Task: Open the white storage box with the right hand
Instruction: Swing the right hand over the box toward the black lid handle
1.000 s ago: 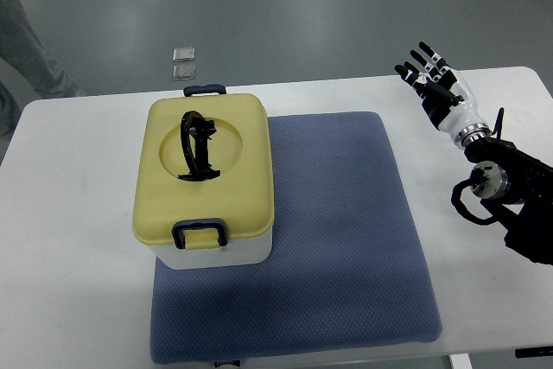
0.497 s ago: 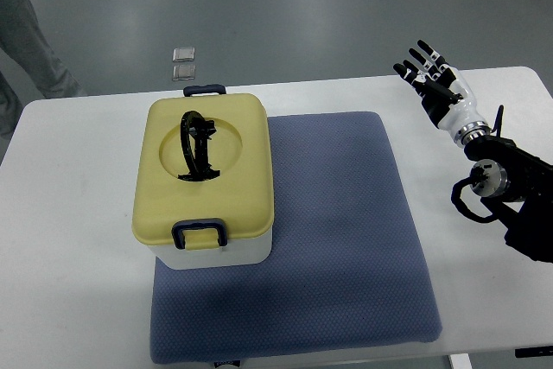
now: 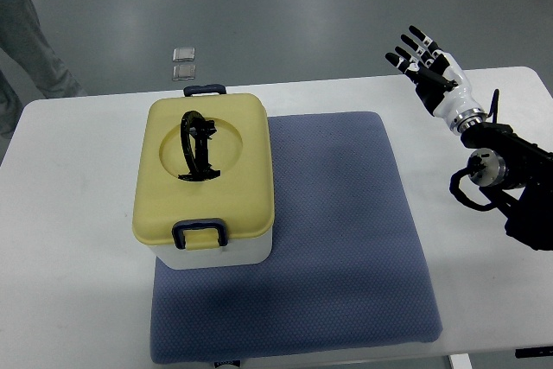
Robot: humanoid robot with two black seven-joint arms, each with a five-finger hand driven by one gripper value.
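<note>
The white storage box (image 3: 216, 252) with a pale yellow lid (image 3: 207, 170) stands on the left part of a blue-grey mat (image 3: 337, 222). The lid is down, a black handle (image 3: 199, 146) lies in its round recess, and dark blue latches show at the near side (image 3: 200, 232) and far side (image 3: 205, 90). My right hand (image 3: 423, 62) hovers over the table's far right, well apart from the box, fingers spread and holding nothing. Its black forearm (image 3: 505, 179) enters from the right edge. The left arm is out of view.
The white table (image 3: 69, 231) carries the mat and box. Two small grey squares (image 3: 183, 62) lie on the floor beyond the far edge. A person's legs and hand (image 3: 26, 6) show at the top left.
My right hand has lifted slightly up and to the left, toward the far edge. The box is unchanged. The person at the top left shifted a little.
</note>
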